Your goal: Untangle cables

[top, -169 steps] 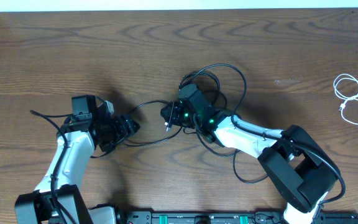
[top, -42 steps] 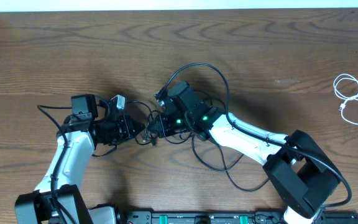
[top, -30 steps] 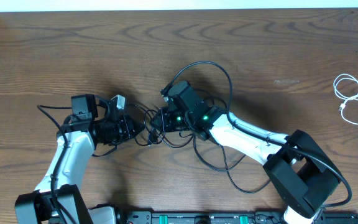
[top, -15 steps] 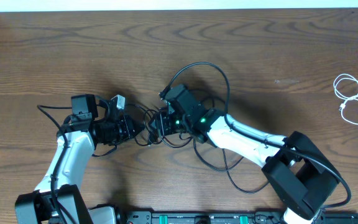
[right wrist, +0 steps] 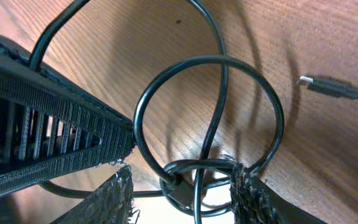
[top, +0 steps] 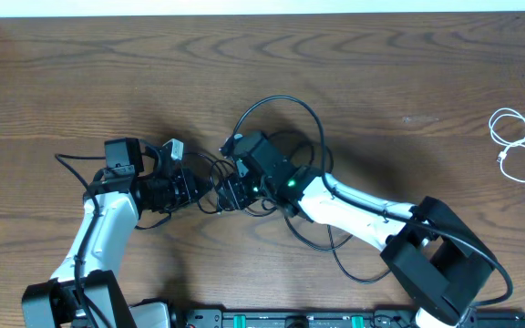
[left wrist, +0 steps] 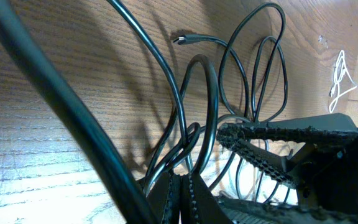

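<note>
The black cables [top: 281, 137] lie in tangled loops at mid-table. My left gripper [top: 200, 189] is shut on a black strand at the tangle's left end; in the left wrist view its jaws [left wrist: 182, 186] are pressed together with strands running out of them. My right gripper [top: 230, 189] faces it closely and is open. Its fingers [right wrist: 122, 194] stand either side of a knot of crossed loops [right wrist: 194, 180]. A small plug end [right wrist: 328, 87] lies loose on the wood, and another plug [left wrist: 182, 40] shows beyond the loops. The white cable [top: 516, 146] lies coiled far right.
The right arm's white link [top: 354, 205] slants across the table from the lower right. The arm bases and a black rail [top: 290, 319] line the front edge. The table's pale back edge [top: 244, 7] runs along the top.
The right gripper's jaws have spread from nearly shut to open, and it has slid left toward the left gripper. The big black loop shifted left with it. The left arm rose a little and its gripper closed.
</note>
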`<state>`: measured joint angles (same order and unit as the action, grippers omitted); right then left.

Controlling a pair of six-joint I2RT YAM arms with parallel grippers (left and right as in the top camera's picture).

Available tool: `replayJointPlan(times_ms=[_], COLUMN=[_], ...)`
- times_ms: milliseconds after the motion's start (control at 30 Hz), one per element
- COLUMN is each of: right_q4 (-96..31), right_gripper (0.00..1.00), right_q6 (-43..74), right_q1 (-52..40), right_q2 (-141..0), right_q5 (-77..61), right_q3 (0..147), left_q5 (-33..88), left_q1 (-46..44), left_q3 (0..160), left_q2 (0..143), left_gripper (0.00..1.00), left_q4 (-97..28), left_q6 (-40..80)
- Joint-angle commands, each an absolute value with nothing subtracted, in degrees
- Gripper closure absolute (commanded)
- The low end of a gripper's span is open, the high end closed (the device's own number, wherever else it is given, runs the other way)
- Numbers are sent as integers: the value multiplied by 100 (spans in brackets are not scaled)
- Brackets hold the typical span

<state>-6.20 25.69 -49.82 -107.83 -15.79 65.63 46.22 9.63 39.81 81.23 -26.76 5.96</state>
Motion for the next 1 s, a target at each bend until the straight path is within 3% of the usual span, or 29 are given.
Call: replayJointPlan(times_ms=[0, 967], right_q4=[-609, -58], right_gripper=[52, 45], right_q6=[2217, 1653], right_q1=[-5157, -5509], right_q2=[-10652, -11168], right_q5=[-1149, -539], right_q3=[6652, 6652], left_q5=[4694, 4696], left_q1=[956, 956], left_q3=[3981, 3981], left_q2=[8156, 8156], left_gripper=[92, 92], left_q4=[-2687, -2685], left_q6=[563, 563])
